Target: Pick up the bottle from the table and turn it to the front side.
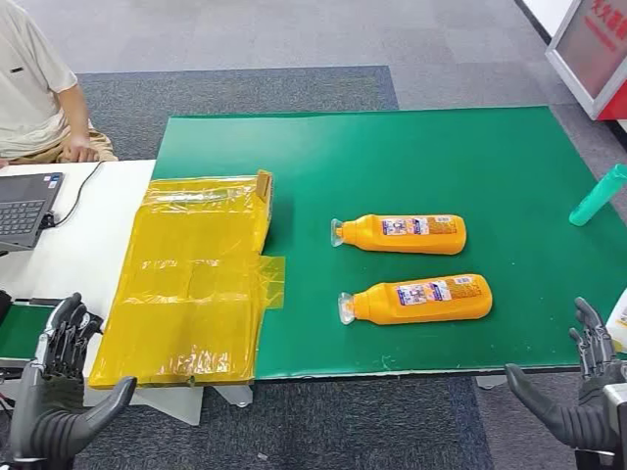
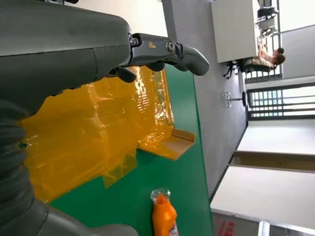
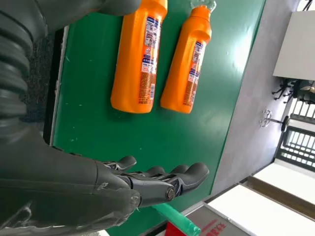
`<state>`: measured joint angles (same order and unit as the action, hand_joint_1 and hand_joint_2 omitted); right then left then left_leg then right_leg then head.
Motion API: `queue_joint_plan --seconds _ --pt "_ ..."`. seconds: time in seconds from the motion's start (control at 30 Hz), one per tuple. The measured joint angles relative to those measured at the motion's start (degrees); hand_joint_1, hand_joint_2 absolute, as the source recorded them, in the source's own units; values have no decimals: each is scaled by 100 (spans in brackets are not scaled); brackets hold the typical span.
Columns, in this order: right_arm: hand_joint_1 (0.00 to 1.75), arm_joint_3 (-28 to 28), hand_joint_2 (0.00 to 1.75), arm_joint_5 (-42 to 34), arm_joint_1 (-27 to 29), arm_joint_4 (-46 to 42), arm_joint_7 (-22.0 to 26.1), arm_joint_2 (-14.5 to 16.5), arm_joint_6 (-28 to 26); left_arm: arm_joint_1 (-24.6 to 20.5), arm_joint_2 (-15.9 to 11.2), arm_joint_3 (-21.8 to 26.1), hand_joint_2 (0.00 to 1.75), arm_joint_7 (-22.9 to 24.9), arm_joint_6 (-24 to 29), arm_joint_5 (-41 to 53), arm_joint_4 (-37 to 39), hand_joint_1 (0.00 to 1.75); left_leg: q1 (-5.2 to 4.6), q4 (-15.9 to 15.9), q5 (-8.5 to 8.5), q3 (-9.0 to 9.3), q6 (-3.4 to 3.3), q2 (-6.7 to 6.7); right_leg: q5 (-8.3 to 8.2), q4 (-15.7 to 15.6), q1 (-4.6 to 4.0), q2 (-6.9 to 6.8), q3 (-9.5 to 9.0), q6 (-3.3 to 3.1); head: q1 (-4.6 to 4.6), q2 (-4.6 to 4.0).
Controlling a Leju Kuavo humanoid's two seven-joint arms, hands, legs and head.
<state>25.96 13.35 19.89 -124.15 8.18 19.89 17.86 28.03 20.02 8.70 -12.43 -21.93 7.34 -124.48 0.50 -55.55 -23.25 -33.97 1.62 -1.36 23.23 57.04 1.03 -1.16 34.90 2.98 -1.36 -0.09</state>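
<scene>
Two orange bottles lie on their sides on the green table mat (image 1: pixel 444 157), clear caps pointing left, printed labels facing up. The far bottle, whose capped neck (image 2: pixel 162 212) also shows in the left wrist view, lies parallel to the near bottle. My left hand (image 1: pixel 59 387) (image 2: pixel 111 54) is open off the table's front left, fingers apart, holding nothing. My right hand (image 1: pixel 584 387) (image 3: pixel 148 182) is open off the front right edge, well right of the near bottle.
A cardboard box wrapped in yellow tape covers the mat's left end. A laptop (image 1: pixel 25 201) sits on the white table at left, with a seated person (image 1: pixel 40 88) behind it. A teal bottle (image 1: pixel 599 194) stands at the right edge. A red-and-white stand (image 1: pixel 592 49) is at the far right.
</scene>
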Motion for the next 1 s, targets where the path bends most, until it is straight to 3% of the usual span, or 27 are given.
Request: queue_joint_plan --seconds 0.27,0.5,0.63,0.8,1.0 --pt "0 -161 175 259 -11 0 -145 0 -124 -5 0 37 175 87 -46 -218 0 0 0 0 0 -1 0 0 0 0 0 0 -3 0 1 0" --pt "0 -720 175 985 -126 2 -326 0 -370 -14 -2 325 175 163 -204 -565 -9 0 0 0 2 2 1 0 0 0 -1 0 -4 0 1 0" --pt "0 -897 175 1812 -198 13 -385 1 -373 -46 -2 496 175 209 -379 -621 -9 0 0 0 2 2 0 0 0 0 0 0 -5 0 1 -1" --pt "0 -1023 175 2310 -291 54 -424 2 -380 -91 -2 611 175 238 -498 -617 -8 0 0 0 1 2 0 0 0 0 1 0 -5 0 1 0" --pt "0 -1351 175 4921 -497 382 -804 -154 -591 -234 -2 617 175 332 -737 -485 40 0 0 0 3 3 1 0 -1 0 0 0 -5 0 1 -1"
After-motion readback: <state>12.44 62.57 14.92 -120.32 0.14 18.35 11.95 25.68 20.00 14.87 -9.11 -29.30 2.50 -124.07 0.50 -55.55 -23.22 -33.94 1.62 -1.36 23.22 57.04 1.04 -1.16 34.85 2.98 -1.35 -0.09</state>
